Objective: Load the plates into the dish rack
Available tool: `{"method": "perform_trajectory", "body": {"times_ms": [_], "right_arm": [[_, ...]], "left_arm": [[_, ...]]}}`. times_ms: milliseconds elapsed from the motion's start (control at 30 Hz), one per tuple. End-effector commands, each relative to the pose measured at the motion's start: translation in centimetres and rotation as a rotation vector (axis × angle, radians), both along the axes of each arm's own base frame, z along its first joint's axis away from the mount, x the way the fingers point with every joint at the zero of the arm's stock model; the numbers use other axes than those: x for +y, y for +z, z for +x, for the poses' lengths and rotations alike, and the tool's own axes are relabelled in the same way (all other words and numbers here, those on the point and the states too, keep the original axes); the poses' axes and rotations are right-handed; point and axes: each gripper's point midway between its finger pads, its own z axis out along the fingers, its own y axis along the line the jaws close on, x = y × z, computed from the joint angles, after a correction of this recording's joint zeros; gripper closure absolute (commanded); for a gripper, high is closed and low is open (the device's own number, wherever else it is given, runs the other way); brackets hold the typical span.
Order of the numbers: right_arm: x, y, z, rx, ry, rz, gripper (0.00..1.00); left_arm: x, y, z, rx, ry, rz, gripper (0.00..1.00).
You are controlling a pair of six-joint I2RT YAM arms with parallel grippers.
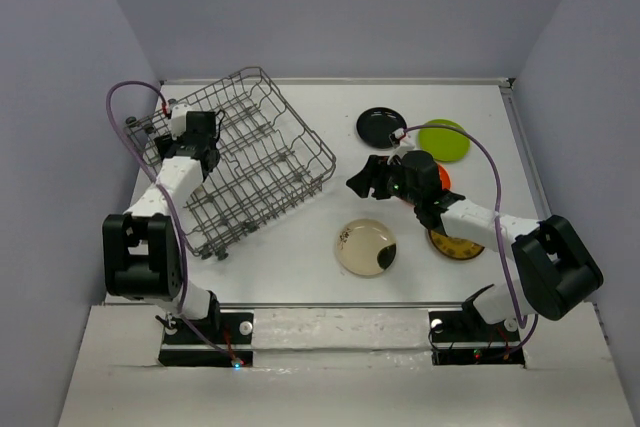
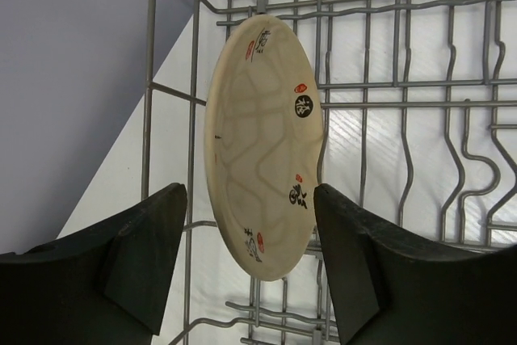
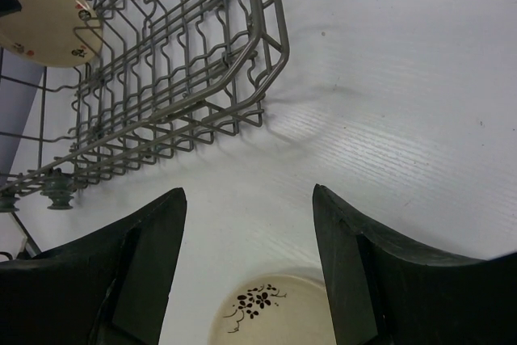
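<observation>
Top external view: a white table (image 1: 300,292) stands between pale lilac walls (image 1: 340,7). The dish rack (image 1: 262,162) sits at 9 o'clock. At 3 o'clock lie the black plate (image 1: 380,127), green plate (image 1: 445,139), orange plate (image 1: 443,177), brown plate (image 1: 455,246) and cream plate (image 1: 366,247). Only the wrist views show a second cream plate (image 2: 262,143) on edge in the rack, beyond the left gripper (image 2: 250,199), jaws apart and empty. The right gripper (image 3: 249,199) is likewise spread and empty.

Table (image 1: 300,282), rack (image 1: 250,162), black plate (image 1: 381,127), lime plate (image 1: 445,139), orange plate (image 1: 444,177), cream plate (image 1: 366,247), patterned plate (image 1: 452,248)
</observation>
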Motion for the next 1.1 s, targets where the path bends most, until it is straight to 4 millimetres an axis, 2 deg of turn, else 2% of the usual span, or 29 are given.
{"method": "perform_trajectory", "body": {"times_ms": [0,133,167,200,367,433,467,533,567,633,667,700,733,767,800,833,867,900,933,967,1067], "right_arm": [[0.1,1.6,0.8,-0.070,-0.011,0.003,0.31],[-0.3,1.6,1.1,-0.067,-0.034,-0.018,0.31],[-0.5,1.4,1.1,-0.062,-0.044,-0.027,0.31],[-0.6,1.5,1.2,-0.061,-0.049,-0.028,0.32],[-1.0,1.5,1.2,-0.038,-0.065,-0.049,0.51],[-1.4,1.6,1.2,-0.038,-0.084,-0.063,0.59],[-1.9,1.8,1.3,-0.034,-0.108,-0.080,0.63],[-2.8,1.5,1.0,0.007,-0.147,-0.106,0.72],[-2.8,1.9,1.0,0.005,-0.151,-0.094,0.72],[-4.7,1.3,0.0,0.064,-0.245,-0.107,0.76],[-5.8,0.5,-0.6,0.102,-0.298,-0.117,0.82],[-6.8,-0.9,-1.7,0.133,-0.320,-0.137,0.84],[-7.7,-0.7,-2.8,0.138,-0.334,-0.137,0.85],[-8.3,-1.1,-3.5,0.150,-0.344,-0.143,0.85],[-9.0,-2.2,-4.9,0.200,-0.350,-0.165,0.83],[-9.7,-2.8,-6.4,0.231,-0.345,-0.178,0.73],[-9.5,-3.2,-7.3,0.263,-0.326,-0.164,0.66],[-9.6,-3.5,-8.0,0.283,-0.317,-0.161,0.60],[-9.9,-4.4,-9.0,0.313,-0.307,-0.168,0.48],[-9.9,-4.7,-10.0,0.344,-0.295,-0.159,0.43],[-9.6,-6.5,-12.0,0.427,-0.258,-0.142,0.42]], "left_arm": [[0.0,2.2,0.1,-0.082,-0.008,-0.021,0.22],[-0.7,4.6,0.4,-0.157,-0.040,-0.058,0.10],[-1.1,5.7,0.4,-0.189,-0.062,-0.079,0.03],[-1.5,6.7,0.6,-0.218,-0.073,-0.093,0.01],[-3.7,12.7,-0.1,-0.384,-0.175,-0.152,0.01],[-5.3,15.1,-0.8,-0.453,-0.240,-0.180,0.01],[-6.0,15.7,-1.1,-0.471,-0.269,-0.194,0.01],[-9.0,16.7,-1.8,-0.509,-0.380,-0.265,0.01],[-10.2,17.0,-2.1,-0.524,-0.425,-0.294,0.01],[-12.8,16.1,-2.9,-0.514,-0.515,-0.360,0.01],[-15.9,17.1,-3.8,-0.556,-0.632,-0.437,0.01],[-17.2,15.4,-4.5,-0.533,-0.675,-0.478,0.01],[-20.0,16.5,-5.8,-0.579,-0.795,-0.550,0.01],[-21.5,16.3,-6.6,-0.581,-0.862,-0.600,0.01],[-22.6,14.3,-7.5,-0.548,-0.889,-0.653,0.01],[-24.4,14.8,-8.8,-0.569,-0.975,-0.707,0.01],[-25.4,14.7,-9.4,-0.574,-1.006,-0.754,0.01],[-26.1,13.2,-10.1,-0.545,-1.034,-0.787,0.01],[-27.0,13.3,-10.6,-0.560,-1.077,-0.818,0.01],[-28.3,12.6,-11.8,-0.522,-1.139,-0.870,0.01],[-30.2,11.9,-13.6,-0.464,-1.245,-0.921,0.01]]}}
